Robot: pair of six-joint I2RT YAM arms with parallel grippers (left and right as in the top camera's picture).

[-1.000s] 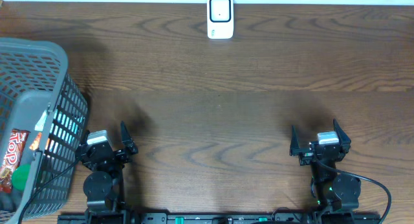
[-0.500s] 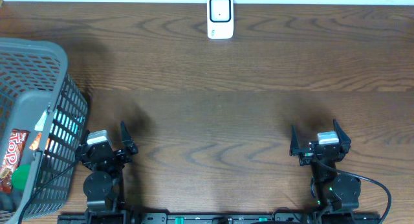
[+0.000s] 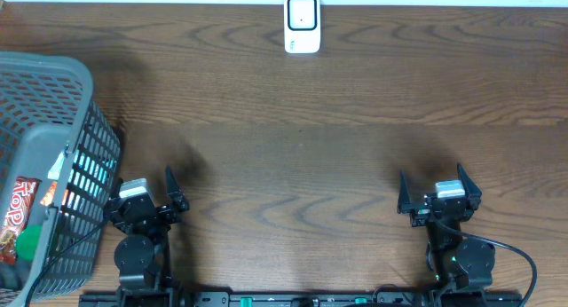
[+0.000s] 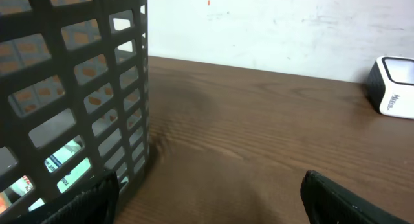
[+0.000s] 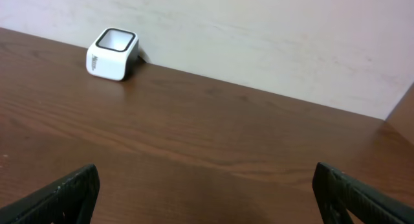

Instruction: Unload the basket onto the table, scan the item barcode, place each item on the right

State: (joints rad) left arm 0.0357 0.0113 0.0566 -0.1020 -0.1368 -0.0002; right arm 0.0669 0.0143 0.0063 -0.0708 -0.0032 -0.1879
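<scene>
The white barcode scanner (image 3: 302, 24) stands at the table's far edge, centre; it also shows at the right of the left wrist view (image 4: 396, 94) and at the upper left of the right wrist view (image 5: 113, 54). Items lie in the grey basket (image 3: 84, 85) on the left: a red "Top" packet (image 3: 18, 214) and something green (image 3: 31, 242). My left gripper (image 3: 142, 184) rests open beside the basket's right wall, nothing between its fingers (image 4: 210, 201). At the near right my right gripper (image 3: 433, 181) is open and empty too (image 5: 207, 191).
The basket's mesh wall (image 4: 77, 88) fills the left side of the left wrist view, close to the left finger. A pale wall runs behind the table's far edge. Brown wooden tabletop (image 3: 293, 165) lies between the arms and the scanner.
</scene>
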